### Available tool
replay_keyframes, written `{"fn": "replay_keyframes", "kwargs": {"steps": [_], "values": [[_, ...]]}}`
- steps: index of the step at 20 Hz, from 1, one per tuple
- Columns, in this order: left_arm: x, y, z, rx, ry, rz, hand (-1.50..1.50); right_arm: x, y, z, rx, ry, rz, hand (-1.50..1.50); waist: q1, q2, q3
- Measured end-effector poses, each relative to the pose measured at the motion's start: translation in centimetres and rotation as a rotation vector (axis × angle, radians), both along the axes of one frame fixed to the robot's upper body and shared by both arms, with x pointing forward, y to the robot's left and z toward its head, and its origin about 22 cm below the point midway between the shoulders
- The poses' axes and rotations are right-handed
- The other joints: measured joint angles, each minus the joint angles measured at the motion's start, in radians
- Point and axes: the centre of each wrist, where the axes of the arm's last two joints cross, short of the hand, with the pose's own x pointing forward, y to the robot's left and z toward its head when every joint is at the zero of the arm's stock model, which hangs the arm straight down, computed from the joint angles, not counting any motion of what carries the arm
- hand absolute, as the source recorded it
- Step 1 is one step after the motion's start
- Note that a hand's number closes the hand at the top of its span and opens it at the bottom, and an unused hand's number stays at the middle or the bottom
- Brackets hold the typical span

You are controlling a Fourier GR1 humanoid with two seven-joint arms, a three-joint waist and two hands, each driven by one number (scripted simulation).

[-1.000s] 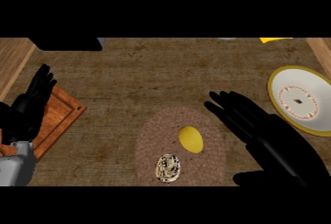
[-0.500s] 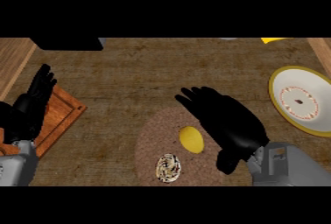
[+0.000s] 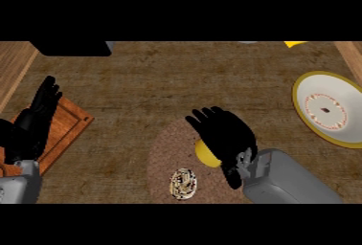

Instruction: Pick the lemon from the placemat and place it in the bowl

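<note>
Brown, mottled counter fills the view, with a wooden board (image 3: pixel 67 125) at the left edge and a round woven placemat (image 3: pixel 166 153) near the middle.

Item one: the lemon (image 3: pixel 206 154) lies on the placemat, right of its centre. About half of it shows at the left side of my right hand (image 3: pixel 225 136), which partly covers it. Whether palm or fingers touch the fruit, I cannot tell.

Item two: my right hand is spread, fingers pointing far and left, thumb trailing toward the near edge. No fingers are visibly wrapped round the lemon.

Item three: my left hand (image 3: pixel 32 122) rests over the board at the left, fingers straight and pointing far, holding nothing.

Item four: the bowl (image 3: pixel 326 109), yellow-rimmed with a pale inside, sits at the right edge, well apart from the placemat.

Item five: a small patterned disc (image 3: pixel 183 182) lies on the near part of the placemat (not part of the job).

Assessment: I judge the lemon light, stiff-skinned and inclined to roll. The sound hold is across its short middle, thumb on one side and fingers opposite, not on the tapered ends where it could slip out.
</note>
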Motion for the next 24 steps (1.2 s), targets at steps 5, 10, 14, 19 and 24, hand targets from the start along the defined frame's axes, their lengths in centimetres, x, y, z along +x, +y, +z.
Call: {"fn": "replay_keyframes", "kwargs": {"steps": [5, 10, 14, 19, 24], "values": [[0.1, 0.0, 0.0, 0.006, -0.005, 0.005, 0.0, -0.1, 0.0, -1.2, -0.029, -0.069, 0.02, -1.5, -0.003, 0.0, 0.0], [0.1, 0.3, 0.2, 0.006, 0.001, 0.002, 0.0, 0.2, -0.3, -2.7, -0.024, -0.149, 0.044, -1.5, -0.003, 0.0, 0.001], [0.0, 0.2, 0.1, 0.005, 0.001, 0.005, 0.0, -0.5, -0.2, -3.8, -0.028, -0.146, 0.041, -1.5, -0.005, 0.0, 0.0], [0.1, -1.0, 0.5, 0.007, 0.001, 0.002, 0.0, -0.8, 0.3, -6.5, -0.054, -0.106, 0.032, -1.5, -0.005, 0.0, 0.001], [0.2, -0.4, 0.2, 0.002, 0.001, 0.007, 0.0, -0.9, -0.7, -8.1, -0.057, -0.091, 0.02, -1.5, -0.006, 0.0, 0.0]]}}
